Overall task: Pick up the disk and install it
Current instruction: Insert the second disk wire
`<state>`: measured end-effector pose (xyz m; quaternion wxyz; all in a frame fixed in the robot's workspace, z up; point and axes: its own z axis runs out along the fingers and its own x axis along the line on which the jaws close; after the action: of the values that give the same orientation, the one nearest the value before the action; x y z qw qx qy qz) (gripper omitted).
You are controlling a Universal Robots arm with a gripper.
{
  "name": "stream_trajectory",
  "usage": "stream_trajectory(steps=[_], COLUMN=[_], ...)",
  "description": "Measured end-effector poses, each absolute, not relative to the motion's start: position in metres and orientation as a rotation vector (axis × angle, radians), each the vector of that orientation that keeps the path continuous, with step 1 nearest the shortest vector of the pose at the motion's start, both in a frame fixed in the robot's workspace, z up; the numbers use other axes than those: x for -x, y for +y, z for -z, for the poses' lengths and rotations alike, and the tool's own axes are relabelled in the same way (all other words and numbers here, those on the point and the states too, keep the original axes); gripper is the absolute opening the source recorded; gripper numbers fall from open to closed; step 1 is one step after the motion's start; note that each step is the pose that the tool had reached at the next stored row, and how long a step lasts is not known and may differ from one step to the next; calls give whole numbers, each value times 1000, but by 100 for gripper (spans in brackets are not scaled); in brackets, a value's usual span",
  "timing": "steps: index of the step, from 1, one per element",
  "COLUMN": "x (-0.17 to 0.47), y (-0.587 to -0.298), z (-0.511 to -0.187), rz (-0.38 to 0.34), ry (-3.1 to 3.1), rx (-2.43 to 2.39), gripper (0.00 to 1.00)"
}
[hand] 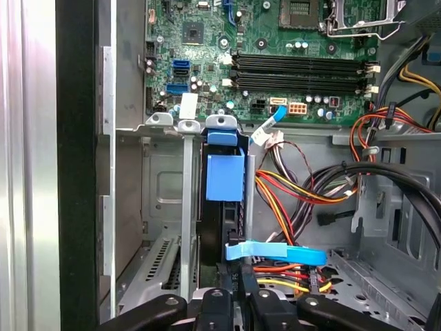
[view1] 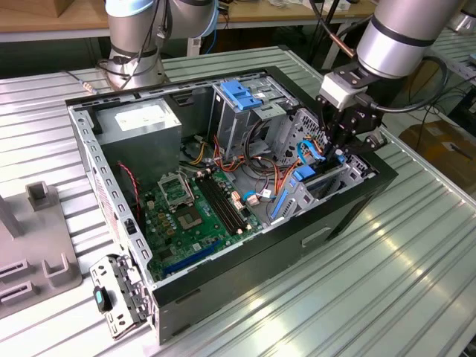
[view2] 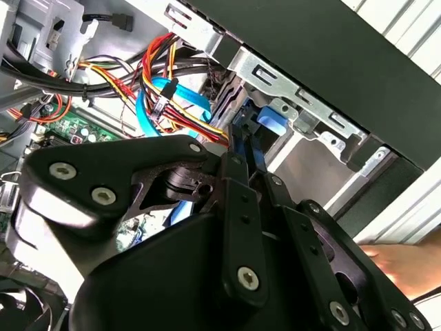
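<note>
The disk (hand: 224, 177) stands on edge in a slot of the metal drive cage (hand: 165, 207) at the front corner of the open computer case (view1: 245, 260); its bright blue carrier faces the camera in the first wrist view. My gripper (hand: 236, 298) sits at the disk's outer edge, its black fingers (hand: 213, 303) drawn together on it. In the second wrist view the gripper (view2: 241, 165) pinches the thin blue-edged disk (view2: 249, 141), which points into the cage. In the exterior view the gripper (view1: 336, 149) hangs over the cage at the case's right end, with the blue carrier (view1: 303, 175) below it.
Red, yellow and black cables (hand: 303, 193) and a blue flat cable (hand: 275, 254) crowd the space beside the slot. The green motherboard (view1: 190, 216), grey power-supply box (view1: 141, 123) and an upper bay with a blue bracket (view1: 242, 93) fill the case. A hand (view2: 406, 265) rests outside the case wall.
</note>
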<state>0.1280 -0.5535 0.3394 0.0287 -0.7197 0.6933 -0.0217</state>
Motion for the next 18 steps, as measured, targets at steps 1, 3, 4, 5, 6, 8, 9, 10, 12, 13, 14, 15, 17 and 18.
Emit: stream_trajectory(steps=[1,3,4,5,6,8,9,10,12,13,14,15,17,18], x=[-128,-128,-128,-128,-128,-128,-128,-128,-128,-128,-128,-128,-128,-128], y=[-553,-553,-553,-553,-553,-553,-553,-553,-553,-553,-553,-553,-553,-553], z=[-339,-338,-338,-338,-338,-337,-338,-338,-338,-338,-339,-341,-347,-350], rz=[67,66,66,66,66,64,65,65,66,66,66,66,66,66], ry=[2139,2139,2139,2139,2139,2138,2138,2139,2139,2139,2139,2139,2139,2139], rx=[2221,2221,2221,2221,2221,2220,2220,2220,2221,2221,2221,2221,2221,2221], gripper=[16,16,16,16,16,16,18,24,30,30,30,30,30,30])
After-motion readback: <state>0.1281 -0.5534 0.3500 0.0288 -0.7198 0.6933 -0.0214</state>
